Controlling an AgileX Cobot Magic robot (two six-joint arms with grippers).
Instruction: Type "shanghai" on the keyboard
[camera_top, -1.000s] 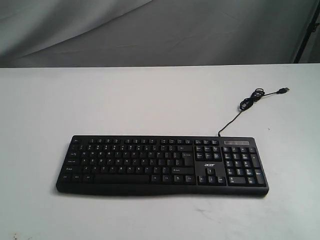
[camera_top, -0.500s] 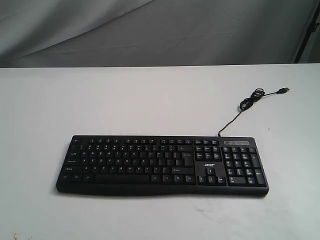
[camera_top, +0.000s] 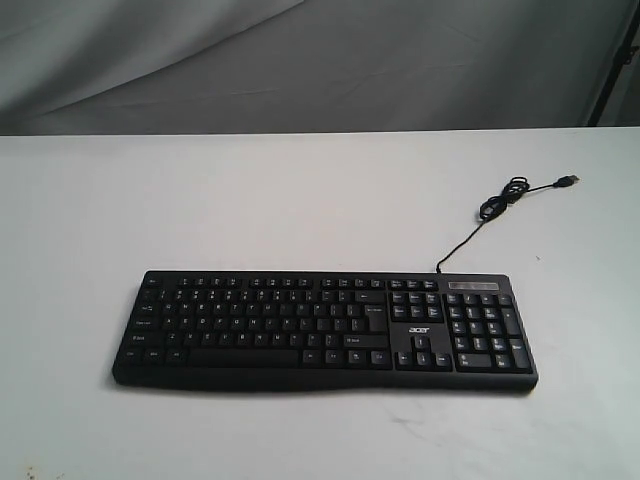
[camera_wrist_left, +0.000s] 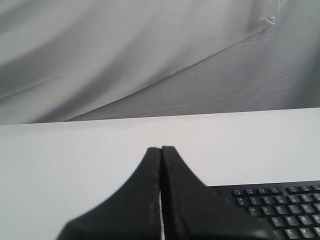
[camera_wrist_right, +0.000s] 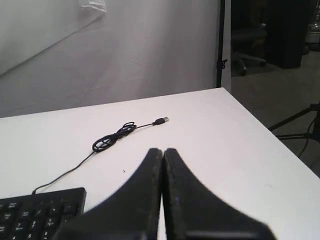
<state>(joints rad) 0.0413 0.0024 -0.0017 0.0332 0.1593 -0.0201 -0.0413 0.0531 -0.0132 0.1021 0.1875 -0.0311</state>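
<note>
The black keyboard (camera_top: 325, 330) lies flat on the white table (camera_top: 250, 200) near its front edge, number pad on the right. Its thin cable (camera_top: 500, 200) curls toward the back right and ends in a USB plug. Neither arm shows in the exterior view. In the left wrist view my left gripper (camera_wrist_left: 161, 148) is shut, nothing between its fingers, with one end of the keyboard (camera_wrist_left: 280, 205) beside it. My right gripper (camera_wrist_right: 163, 150) is shut too, empty, with a corner of the keyboard (camera_wrist_right: 35, 212) and the coiled cable (camera_wrist_right: 112, 137) to one side.
Grey cloth (camera_top: 300, 60) hangs behind the table. In the right wrist view the table's side edge (camera_wrist_right: 260, 130) drops to a floor with a dark stand pole (camera_wrist_right: 220, 45) and a chair.
</note>
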